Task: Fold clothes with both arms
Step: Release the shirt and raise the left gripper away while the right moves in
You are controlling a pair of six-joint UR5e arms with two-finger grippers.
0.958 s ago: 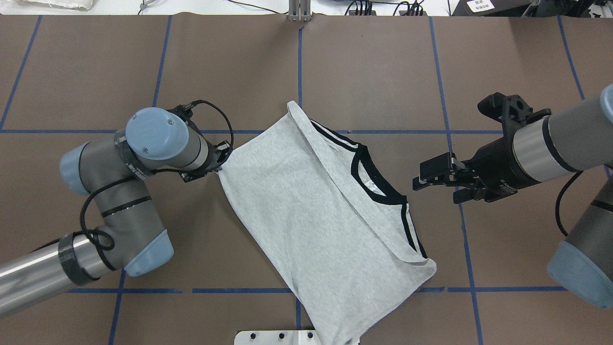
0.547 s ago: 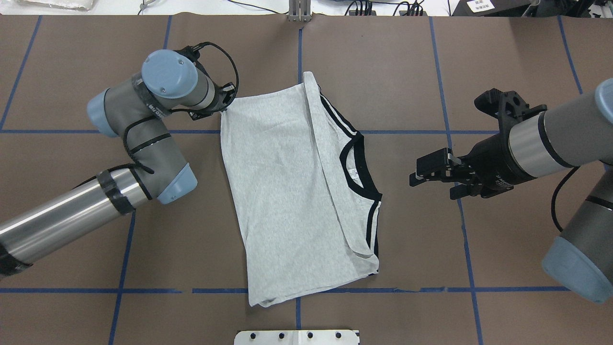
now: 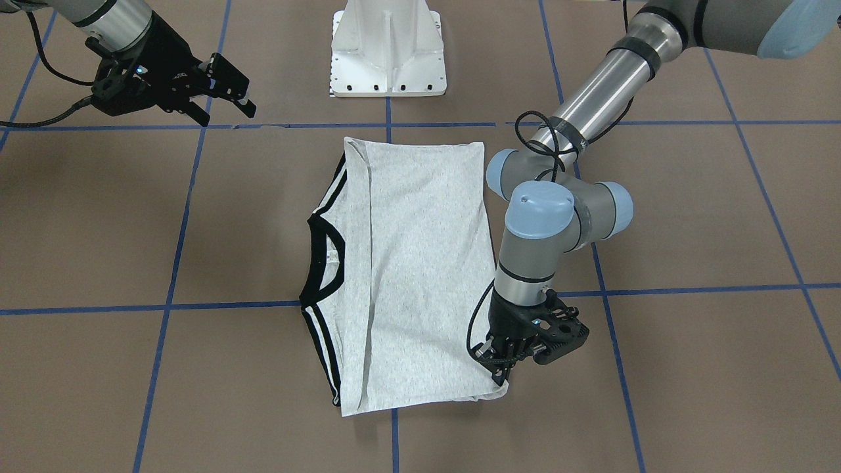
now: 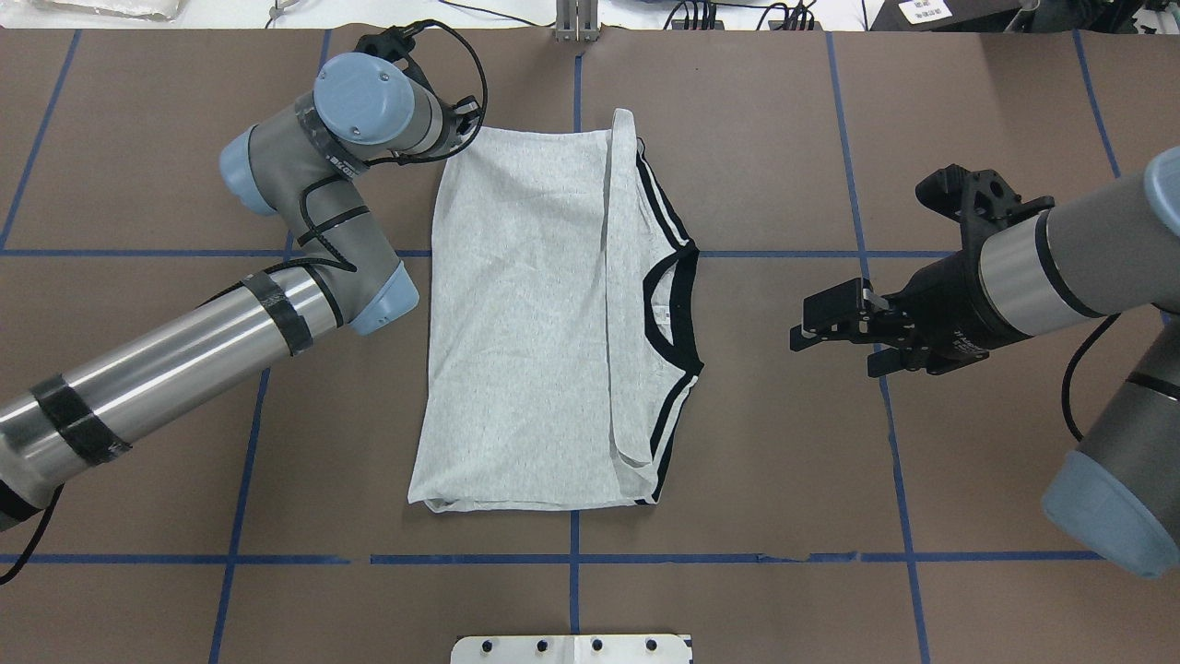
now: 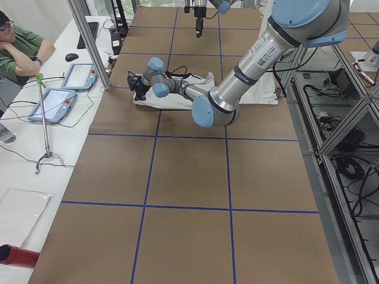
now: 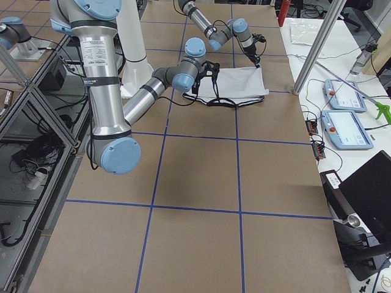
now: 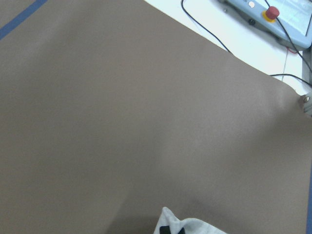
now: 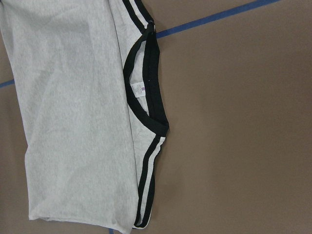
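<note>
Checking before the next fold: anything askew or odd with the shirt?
Nothing damaged or spilled. T-shirt lies flat, folded over, mildly wrinkled, sides slightly splayed rather than square. Left claw pinches one corner; right claw hangs open, clear of it.

The T-shirt (image 4: 525, 323) lies on the table (image 4: 737, 138), left claw (image 3: 502, 374) at its far corner, right claw (image 4: 834, 352) apart.

1. No lettering here can be read.
2. White neck tag (image 8: 138, 90) inside the T-shirt (image 8: 68, 112) collar, just ahead of the right gripper (image 3: 228, 113): print too fine to read.
3. Sticker (image 5: 259, 57) on the left arm (image 5: 237, 84): blurred.
</note>
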